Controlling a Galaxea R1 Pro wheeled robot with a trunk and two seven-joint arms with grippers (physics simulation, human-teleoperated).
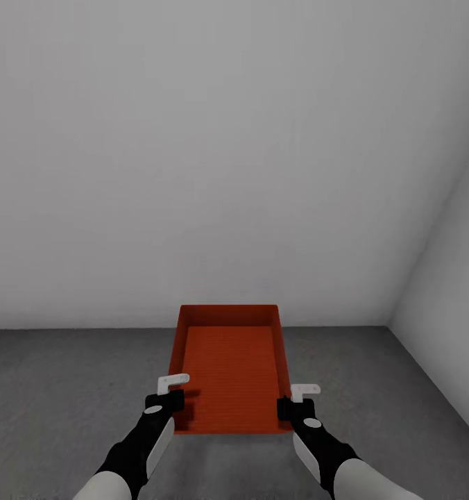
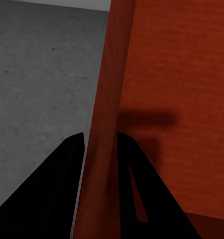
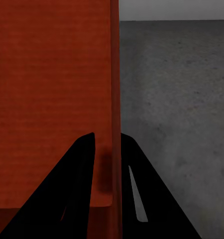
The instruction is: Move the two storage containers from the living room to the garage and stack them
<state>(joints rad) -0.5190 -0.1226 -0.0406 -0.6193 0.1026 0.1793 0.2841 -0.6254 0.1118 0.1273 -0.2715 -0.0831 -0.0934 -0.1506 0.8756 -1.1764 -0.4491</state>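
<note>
Head view: orange-red rectangular open storage container (image 1: 229, 368) over dark grey concrete-like floor (image 1: 68, 389), left gripper (image 1: 166, 401) and right gripper (image 1: 294, 408) each clamped on a side wall. Thin-wall pinch only; uneven release could tip or skew container.

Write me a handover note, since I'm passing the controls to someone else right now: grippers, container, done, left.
Left gripper: jaws shut on the left wall of the storage container.
Right gripper: jaws shut on its right wall, one finger inside, one outside.
Container: orange-red, open-topped, empty, held level between both arms over the dark grey floor, near a white wall corner.
Done: this container is in the garage-like room.
Left: set it down. The second container is not in sight, so its status is unknown.
</note>
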